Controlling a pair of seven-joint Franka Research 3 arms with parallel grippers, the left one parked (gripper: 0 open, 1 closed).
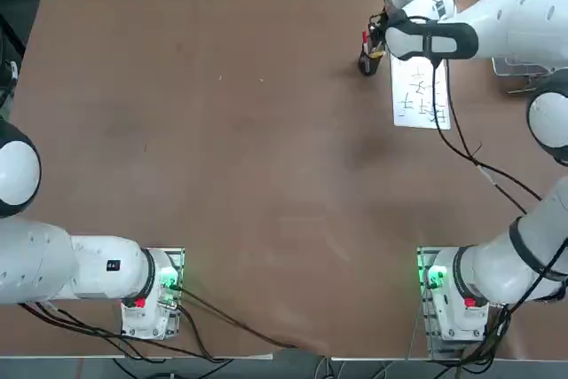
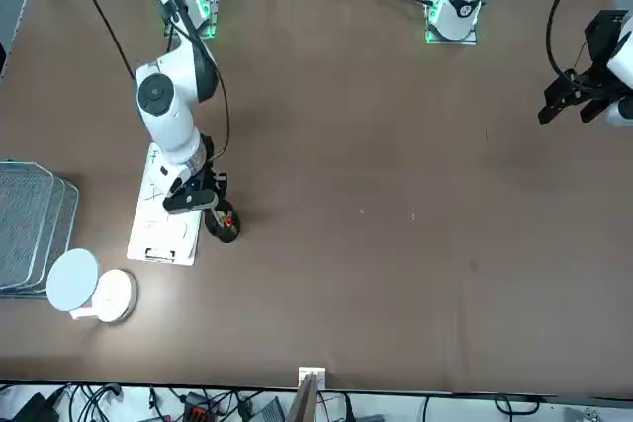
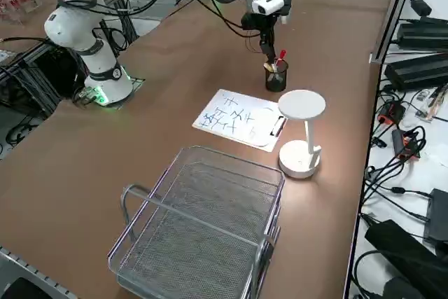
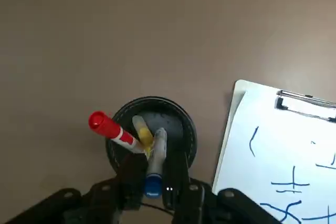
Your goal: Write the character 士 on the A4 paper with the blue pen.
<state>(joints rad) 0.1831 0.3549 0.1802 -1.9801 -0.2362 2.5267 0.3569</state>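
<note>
Jaws of the right gripper (image 4: 153,182) clamp the blue pen (image 4: 155,167) above the black pen cup (image 4: 184,129); next, likely, release it into the cup.

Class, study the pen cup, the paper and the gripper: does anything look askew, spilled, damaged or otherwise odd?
Nothing stands out. The right gripper is shut on the blue pen over the black pen cup, which stands upright holding a red-topped pen and yellow marker. The A4 paper lies flat beside it.
</note>
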